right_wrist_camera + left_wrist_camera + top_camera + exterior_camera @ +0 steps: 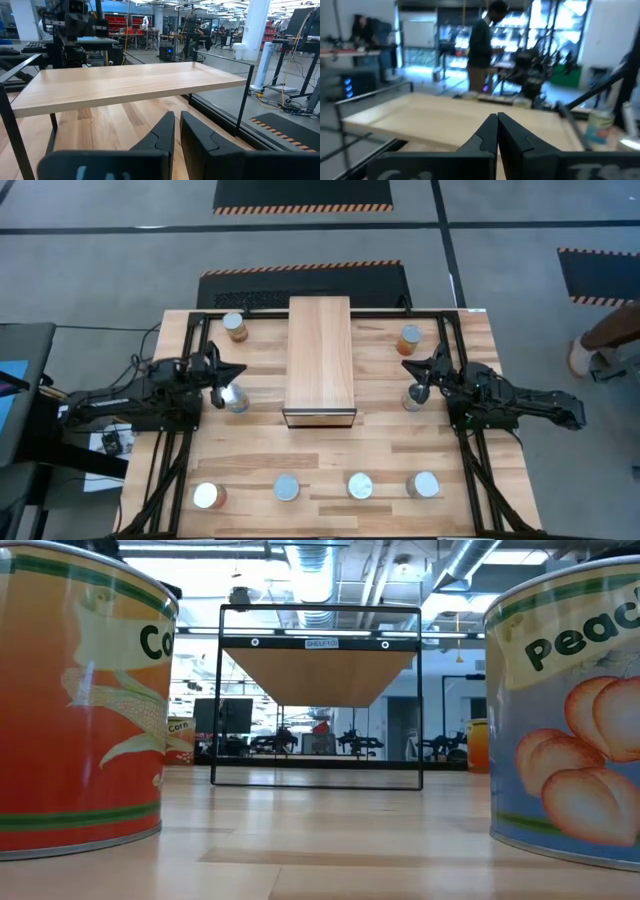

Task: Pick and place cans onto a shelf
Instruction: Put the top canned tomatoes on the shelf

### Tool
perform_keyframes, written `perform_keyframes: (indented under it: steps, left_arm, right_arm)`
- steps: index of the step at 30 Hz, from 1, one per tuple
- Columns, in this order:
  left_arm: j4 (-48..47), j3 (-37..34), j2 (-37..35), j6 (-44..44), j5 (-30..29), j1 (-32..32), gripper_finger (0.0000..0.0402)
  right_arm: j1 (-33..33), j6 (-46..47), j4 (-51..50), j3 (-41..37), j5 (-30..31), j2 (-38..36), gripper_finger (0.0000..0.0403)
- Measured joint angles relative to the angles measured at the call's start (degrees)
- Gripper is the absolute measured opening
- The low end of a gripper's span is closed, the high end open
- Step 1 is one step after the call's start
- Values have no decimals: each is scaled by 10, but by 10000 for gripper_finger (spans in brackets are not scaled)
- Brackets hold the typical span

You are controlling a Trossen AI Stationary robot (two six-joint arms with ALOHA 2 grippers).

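Note:
The shelf [320, 360] stands mid-table, a light-wood plank top on a dark frame, and it also shows in the low view [320, 675]. Two cans stand at the far side [235, 327] [409, 338]. One can stands on each side of the shelf [236, 398] [413, 398]. Several more stand in a row near the front edge [287, 487]. My left gripper [222, 378] is shut and empty, raised left of the shelf beside a can. My right gripper [420, 377] is slightly open and empty, raised right of the shelf beside a can.
In the low view an orange corn can [80, 700] and a peach can [570, 730] stand close to the camera on either side. The black arm frames run along both table sides [170, 450]. People show in the room beyond [482, 40].

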Motion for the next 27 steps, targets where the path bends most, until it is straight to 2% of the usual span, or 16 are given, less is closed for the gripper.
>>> perform_keyframes:
  steps: [3, 7, 10, 12, 14, 17, 21, 27]
  left_arm:
    - [-47, 51, 60, -12, -11, 6, 0]
    - [-119, 124, 141, -7, 26, 0, 0]
    - [-179, 178, 195, -4, 55, -24, 0]
    - [-229, 209, 224, -16, 55, -52, 0]
    - [-285, 240, 252, -34, 37, -87, 0]
    - [-378, 284, 290, -76, -24, -145, 0]
    - [-491, 330, 340, -169, -99, -199, 0]
    - [-601, 339, 414, -299, -101, -219, 7]
  right_arm:
    - [0, 0, 0, 0, 0, 0, 56]
    - [0, 0, 0, 0, 0, 0, 56]
    - [0, 0, 0, 0, 0, 0, 56]
    - [0, 0, 0, 0, 0, 0, 56]
    - [0, 0, 0, 0, 0, 0, 56]
    - [0, 0, 0, 0, 0, 0, 56]
    - [0, 0, 0, 0, 0, 0, 56]
    - [0, 0, 0, 0, 0, 0, 56]
